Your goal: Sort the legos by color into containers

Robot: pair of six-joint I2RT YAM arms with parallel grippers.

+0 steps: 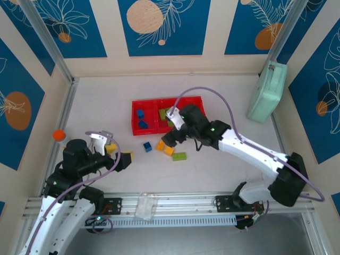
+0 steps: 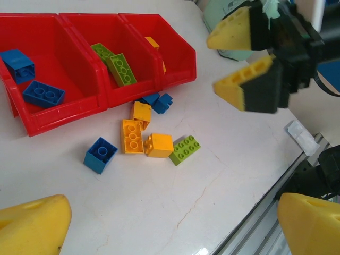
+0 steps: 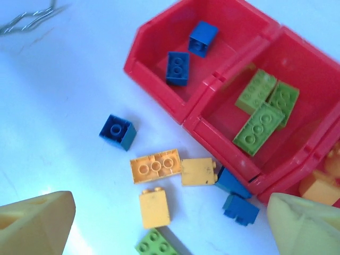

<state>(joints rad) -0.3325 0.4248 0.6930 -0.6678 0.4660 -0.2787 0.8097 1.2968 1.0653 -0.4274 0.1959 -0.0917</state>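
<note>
Red tray set mid-table, three bins in a row.
- Left bin: two blue bricks inside.
- Middle bin: three green bricks heaped together, not all studs up.
- Right bin: orange bricks seen, mostly hidden by the wall; number cannot be told.

Loose pile noted on the table, just in front of the tray:
- one long orange brick, touched at its end by a square orange brick
- a third orange brick near both
- one green brick beside it
- two blue bricks close against the tray's front wall
- a single blue brick set a little apart, to the left of the pile

Right gripper is held above the pile, fingers spread wide, nothing between them.

Left gripper is kept well left of the pile, near the table's front, also released and empty.

Mint case is propped at the far right wall. Orange-capped bottle is seen at the left edge.
</note>
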